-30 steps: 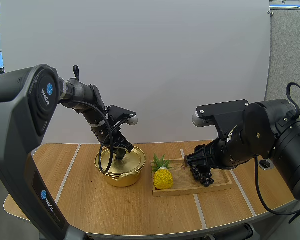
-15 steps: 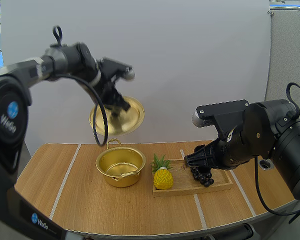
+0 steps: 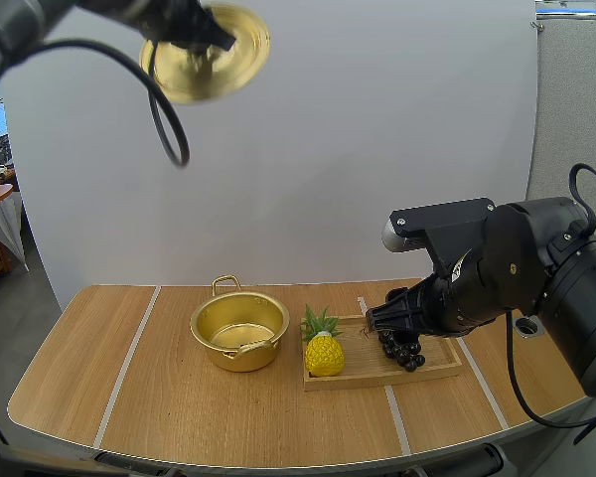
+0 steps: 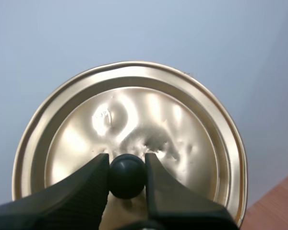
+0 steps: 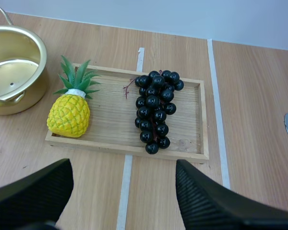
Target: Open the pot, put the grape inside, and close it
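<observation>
Left wrist view: your left jaws clamp only the round knob (image 4: 127,175) of the lid (image 4: 158,110); it could slip. Right jaws gape above grapes (image 5: 155,111).

Bulky glossy black right arm (image 3: 521,268), grey joint cap (image 3: 391,237), textured black gripper fingers (image 5: 216,206)

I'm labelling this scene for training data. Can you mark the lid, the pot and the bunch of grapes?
lid (image 4: 134,129), left wrist view, on its gold face near the centre.
pot (image 3: 223,358), high view, on the front outer wall.
bunch of grapes (image 5: 153,112), right wrist view, on the middle of the cluster.
</observation>
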Robot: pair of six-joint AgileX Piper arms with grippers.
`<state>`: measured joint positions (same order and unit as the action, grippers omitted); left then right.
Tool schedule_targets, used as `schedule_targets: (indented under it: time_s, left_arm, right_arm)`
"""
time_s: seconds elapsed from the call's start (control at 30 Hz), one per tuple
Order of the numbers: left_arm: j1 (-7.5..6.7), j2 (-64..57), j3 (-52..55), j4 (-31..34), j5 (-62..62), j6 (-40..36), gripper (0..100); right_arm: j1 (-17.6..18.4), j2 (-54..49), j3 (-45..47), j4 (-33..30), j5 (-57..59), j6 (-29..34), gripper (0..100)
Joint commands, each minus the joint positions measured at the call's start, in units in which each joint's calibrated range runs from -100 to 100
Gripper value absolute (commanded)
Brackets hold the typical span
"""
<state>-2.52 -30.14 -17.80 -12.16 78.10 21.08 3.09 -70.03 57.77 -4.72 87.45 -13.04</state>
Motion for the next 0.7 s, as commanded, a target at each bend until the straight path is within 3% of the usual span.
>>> schedule_targets:
  time_s: [0.0,0.23,0.67]
  left_arm:
    - [-0.1,-0.5,-5.3,0.8,-1.4,-2.0,0]
    - [-0.1,-0.5,-12.2,2.2,-2.0,-3.8,0]
    - [-0.1,-0.5,-12.5,2.2,-8.0,-3.8,0]
  right_arm:
    - [-0.2,0.0,-0.5,0.2,-1.1,-0.5,100]
    - [-0.2,0.0,-0.5,0.1,-1.5,-0.5,100]
    - [-0.2,5.2,-0.5,-2.0,-8.2,3.0,100]
